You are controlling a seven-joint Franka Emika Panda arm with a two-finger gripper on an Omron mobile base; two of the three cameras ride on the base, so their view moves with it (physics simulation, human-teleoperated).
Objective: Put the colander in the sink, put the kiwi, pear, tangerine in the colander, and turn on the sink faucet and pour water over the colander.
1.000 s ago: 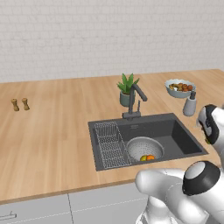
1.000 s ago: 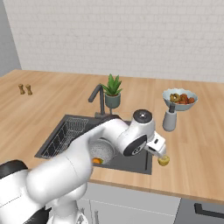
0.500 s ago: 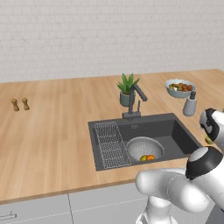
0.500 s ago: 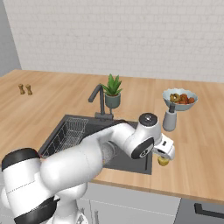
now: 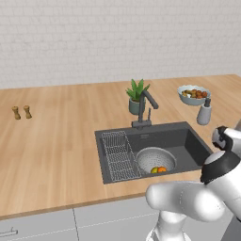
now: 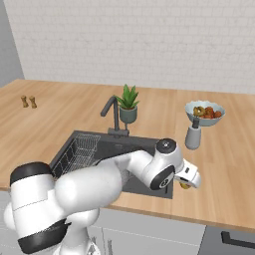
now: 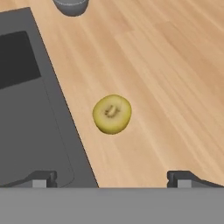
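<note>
- While my gripper [image 7: 112, 177] hangs over the wooden table [image 7: 175, 78], its two dark fingertips [image 7: 43, 178] stand spread as wide as they go, with nothing between them.
- I see the kiwi [image 7: 112, 114] lying on the table just beyond the fingertips in the hand view, roughly centred between them and clear of both.
- Just to the kiwi's left in that view runs the dark rim of the sink [image 7: 26, 109]; the fruit sits close beside it but on the wood, not in the basin.
- From the right base view I can make out only a sliver of the kiwi [image 6: 185, 186] under the white hand, off the sink's near right corner.
- From the left base view, the colander [image 5: 156, 160] sits inside the sink [image 5: 188, 141], beside the wire rack [image 5: 118, 154].
- The tangerine [image 5: 162, 169] and the pear [image 5: 154, 170] lie together in the colander's near side.
- The sink faucet [image 5: 145, 109] stands at the back rim, spout reaching over the basin.
</note>
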